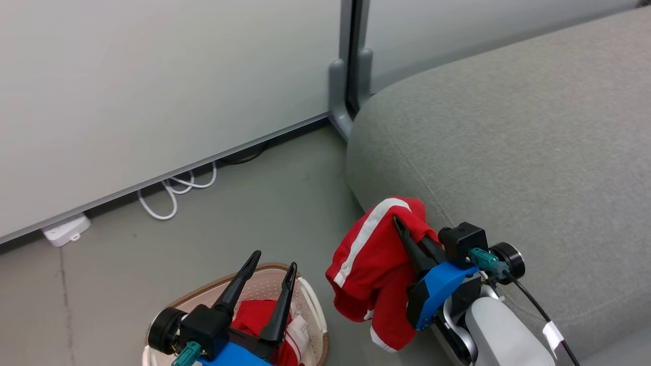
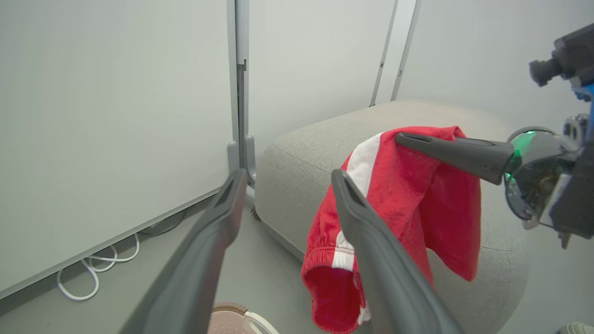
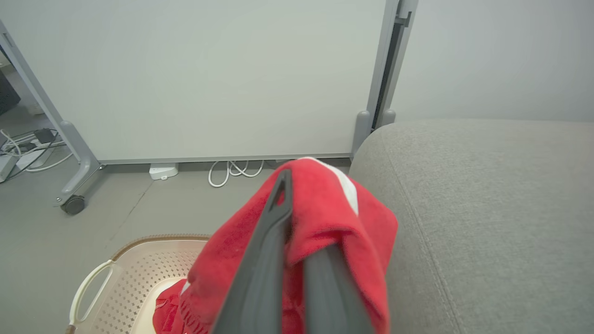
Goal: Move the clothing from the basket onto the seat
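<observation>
My right gripper [image 1: 407, 231] is shut on a red garment with a white stripe [image 1: 374, 254], part of the clothing. It hangs in the air beside the rounded end of the grey seat [image 1: 508, 127], draped over the fingers [image 3: 278, 218]. The same garment [image 2: 408, 195] hangs in front of the seat [image 2: 315, 144] in the left wrist view. My left gripper [image 1: 272, 262] stands open and empty above the cream basket [image 1: 203, 295], where more red clothing [image 1: 254, 312] lies. The basket [image 3: 139, 260] and its red clothing [image 3: 169, 311] also sit below the held garment [image 3: 325, 204].
A white partition panel [image 1: 152, 76] with a grey post [image 1: 351, 66] stands behind the basket and seat. White cables [image 1: 175, 190] and a white box [image 1: 66, 230] lie at its foot. A castor [image 3: 73, 204] shows at the panel's far leg. Grey floor [image 1: 254, 203] lies between panel and basket.
</observation>
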{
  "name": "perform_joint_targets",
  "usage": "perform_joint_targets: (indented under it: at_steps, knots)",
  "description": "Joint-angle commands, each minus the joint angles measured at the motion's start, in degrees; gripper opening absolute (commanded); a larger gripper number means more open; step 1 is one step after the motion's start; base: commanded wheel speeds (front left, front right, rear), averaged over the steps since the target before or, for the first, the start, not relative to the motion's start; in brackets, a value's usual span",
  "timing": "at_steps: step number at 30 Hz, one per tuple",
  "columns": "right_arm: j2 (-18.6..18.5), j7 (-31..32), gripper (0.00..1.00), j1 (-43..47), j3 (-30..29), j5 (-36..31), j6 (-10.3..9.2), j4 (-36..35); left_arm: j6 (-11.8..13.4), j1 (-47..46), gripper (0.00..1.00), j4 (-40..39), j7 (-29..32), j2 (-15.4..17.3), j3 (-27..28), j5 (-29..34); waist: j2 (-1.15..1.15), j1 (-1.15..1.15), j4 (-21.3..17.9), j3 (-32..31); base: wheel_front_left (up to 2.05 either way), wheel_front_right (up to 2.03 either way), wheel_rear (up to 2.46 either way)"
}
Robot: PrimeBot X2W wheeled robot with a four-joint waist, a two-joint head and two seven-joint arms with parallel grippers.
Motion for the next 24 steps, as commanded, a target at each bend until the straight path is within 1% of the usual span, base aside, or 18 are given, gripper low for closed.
perform_joint_targets:
  at_steps: [1,5,9,17,21,24]
  knots:
    - [0.0,-0.5,0.0,-0.7,-0.1,0.3,-0.01,0.0,-0.3,-0.7,1.0,0.1,-0.2,0.1,0.1,0.4,0.0,0.0,-4.9,1.7,0.0,0.0,0.0]
    - [0.0,-0.9,0.0,-0.9,0.0,0.7,-0.01,0.2,-0.7,-0.9,1.0,0.3,-0.2,0.0,0.5,0.9,0.0,0.0,-8.9,2.4,0.0,0.0,0.0]
    - [0.0,-1.4,0.0,-0.6,-0.9,1.0,-0.02,0.7,-0.8,-1.2,1.0,0.8,-0.2,0.0,0.2,1.4,0.0,0.0,-11.4,2.8,0.0,0.0,0.0]
    - [0.0,-1.9,0.0,-1.6,-3.6,1.3,-0.02,1.2,-1.0,-2.1,1.0,1.4,-0.2,-0.5,-0.6,1.4,0.0,0.0,-11.7,3.6,0.0,0.0,0.0]
    - [0.0,-2.0,0.0,-4.8,-7.5,0.1,-0.02,1.6,-1.1,-3.1,1.0,1.3,-0.2,-0.7,-0.9,1.7,0.0,0.0,-10.5,5.2,0.0,0.0,0.0]
    - [-0.1,-1.0,0.0,-9.6,-12.3,-2.1,-0.02,2.1,-1.1,-4.4,1.0,1.2,-0.2,-0.3,-1.7,2.4,0.0,0.0,-9.0,7.9,0.0,0.0,0.0]
